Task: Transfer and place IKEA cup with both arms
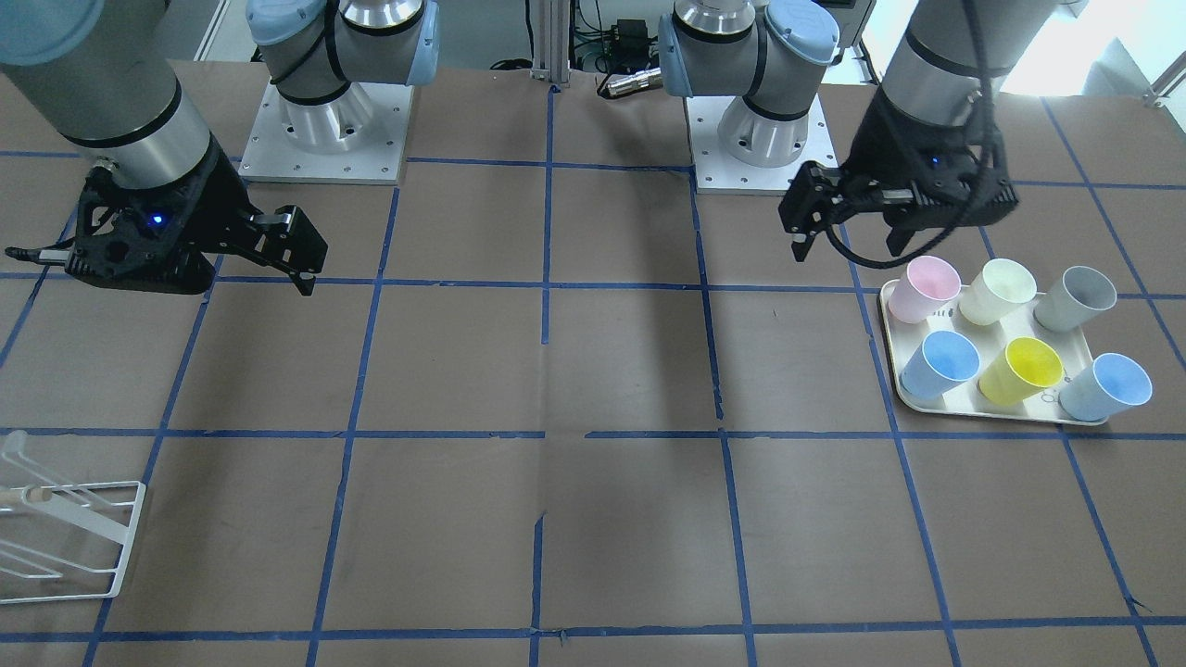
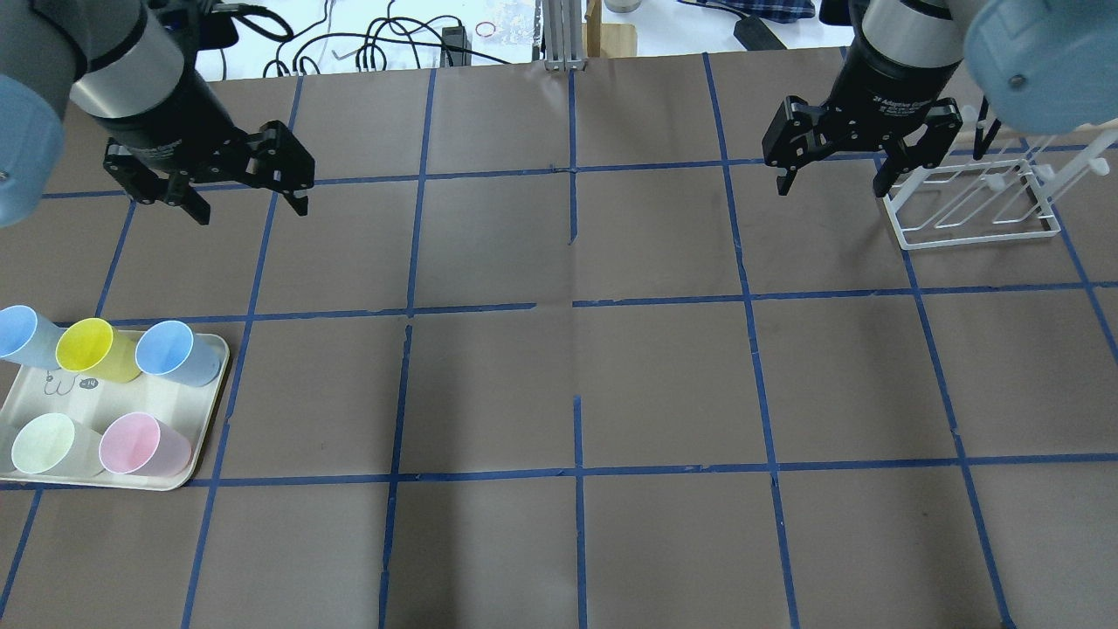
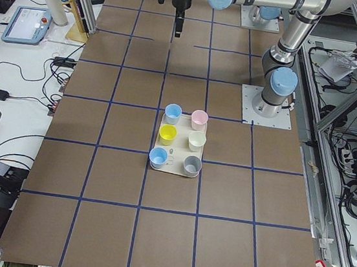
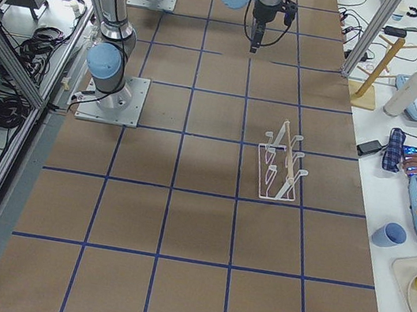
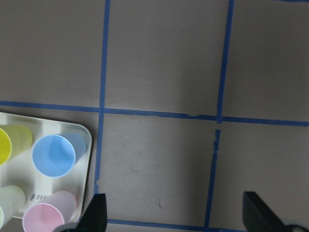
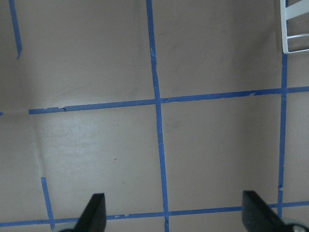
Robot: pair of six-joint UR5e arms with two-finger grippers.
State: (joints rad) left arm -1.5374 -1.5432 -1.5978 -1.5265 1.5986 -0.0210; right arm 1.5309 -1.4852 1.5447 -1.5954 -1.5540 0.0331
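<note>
A: Grey IKEA cup (image 1: 1075,298)?
B: Tray (image 1: 891,329) corner, mouth up, beside the cream cup (image 1: 998,290). Front-facing view shows it; overhead crops that corner.
A: Pincers?
B: Left gripper (image 2: 253,212), right gripper (image 2: 831,190): both spread, empty.

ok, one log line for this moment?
phase: pre-grasp | left gripper: open, empty, raised | right gripper: open, empty, raised | IKEA cup: upright on tray, ungrasped

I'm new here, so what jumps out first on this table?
A cream tray of six pastel cups on the robot's left side, the pale grey IKEA cup at one corner. The left end effector and right end effector hang open and empty above the table, the right one near a white wire rack.
</note>
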